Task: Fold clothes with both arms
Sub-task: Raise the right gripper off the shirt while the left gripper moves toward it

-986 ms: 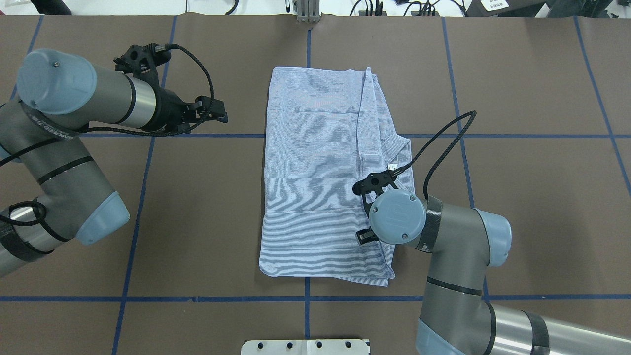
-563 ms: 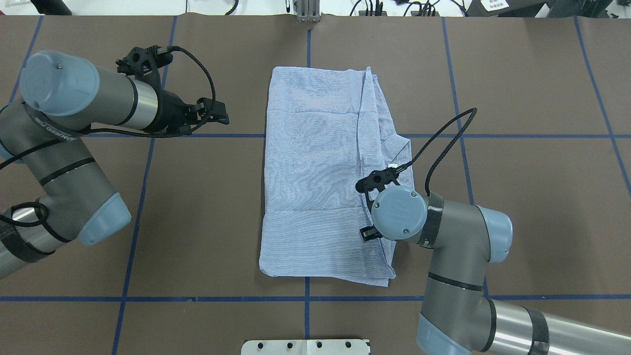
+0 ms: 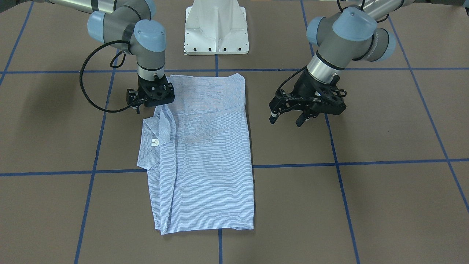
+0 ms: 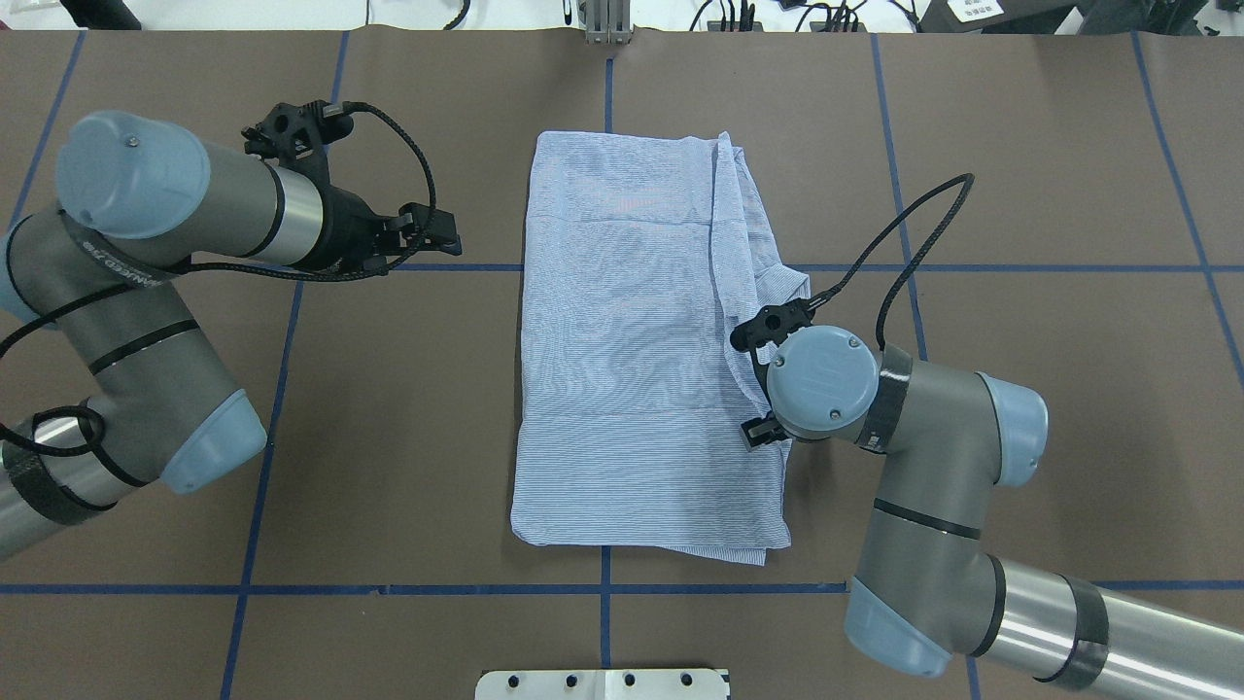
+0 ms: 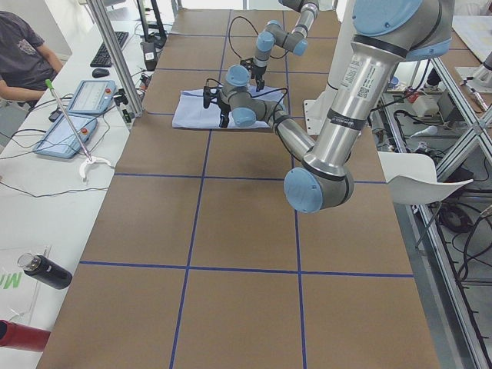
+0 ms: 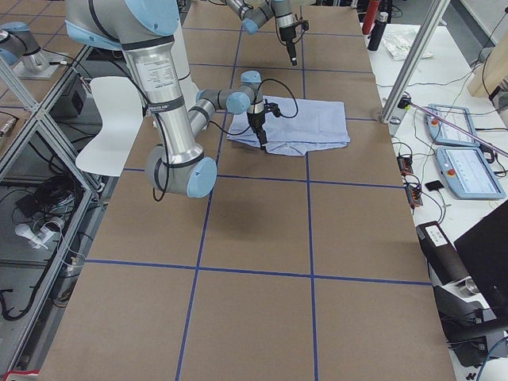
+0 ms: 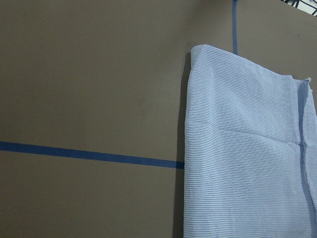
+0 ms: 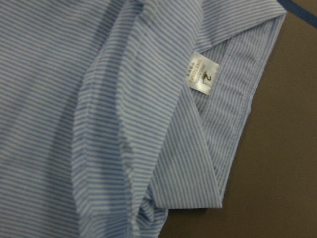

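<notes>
Found the shirt folded into a long panel mid-surface, collar toward the right edge. Had shifted the right gripper outward toward that collar within the last second; could not tell its fingers' state. Held the left gripper off the cloth, fingers spread. Judged spreading the top layer out to the side edge due next. Noted a brown, blue-taped surface and a seated person beyond its far edge.
</notes>
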{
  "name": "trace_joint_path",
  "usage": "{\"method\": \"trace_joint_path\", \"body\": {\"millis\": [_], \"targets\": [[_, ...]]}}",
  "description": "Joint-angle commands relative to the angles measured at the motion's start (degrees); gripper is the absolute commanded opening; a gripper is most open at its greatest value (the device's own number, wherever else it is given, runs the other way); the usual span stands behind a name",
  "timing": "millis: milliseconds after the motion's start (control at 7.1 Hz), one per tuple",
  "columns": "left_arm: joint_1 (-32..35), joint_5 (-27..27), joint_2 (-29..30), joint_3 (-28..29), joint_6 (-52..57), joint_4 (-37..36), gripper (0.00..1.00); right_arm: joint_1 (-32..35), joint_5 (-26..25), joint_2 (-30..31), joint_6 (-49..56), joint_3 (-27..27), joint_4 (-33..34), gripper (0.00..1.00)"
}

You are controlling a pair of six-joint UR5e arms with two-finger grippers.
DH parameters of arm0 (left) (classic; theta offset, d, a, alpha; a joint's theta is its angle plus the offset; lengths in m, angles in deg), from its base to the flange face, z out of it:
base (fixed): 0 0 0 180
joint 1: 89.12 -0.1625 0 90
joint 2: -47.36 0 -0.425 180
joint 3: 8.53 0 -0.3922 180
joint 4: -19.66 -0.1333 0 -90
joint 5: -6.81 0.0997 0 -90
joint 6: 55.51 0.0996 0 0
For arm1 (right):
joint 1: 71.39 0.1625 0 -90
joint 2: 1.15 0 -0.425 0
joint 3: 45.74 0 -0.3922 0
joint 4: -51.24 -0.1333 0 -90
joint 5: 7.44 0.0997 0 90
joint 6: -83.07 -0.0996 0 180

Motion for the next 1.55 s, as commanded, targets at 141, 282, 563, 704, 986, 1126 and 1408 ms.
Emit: {"method": "trace_joint_path", "body": {"millis": [141, 282, 563, 704, 986, 1126, 1408], "targets": [[-0.82, 0.19, 0.22, -0.67, -2.28, 0.0, 1.0, 4.56, 3.31, 4.5, 2.9, -2.02, -0.54, 1.0], [-0.91, 0.19, 0.57, -0.85, -2.37, -0.35, 1.0, 5.79, 3.48, 4.5, 3.69, -1.93, -0.45, 1.0], [-1.0, 0.28, 1.89, -0.85, -2.29, -2.37, 1.0, 7.99, 4.71, 3.81, 3.79, -1.84, -0.62, 1.0], [-1.0, 0.28, 1.89, -0.68, -2.2, -2.46, 1.0, 8.52, 4.71, 2.32, 3.87, -1.67, -0.71, 1.0], [-1.09, 0.54, 1.28, -0.76, -1.76, -2.38, 1.0, 9.32, 7.24, -0.15, 2.82, -2.19, -3.15, 1.0], [-2.4, 0.54, 1.36, -0.94, -1.93, -2.38, 1.0, 9.49, 8.31, 0.89, -0.05, -3.06, -7.96, 1.0], [-10.63, 0.71, 0.67, -2.16, -10.15, -2.38, 1.0, 9.5, 12.87, 1.95, -5.42, -7.35, -9.68, 1.0]]}}
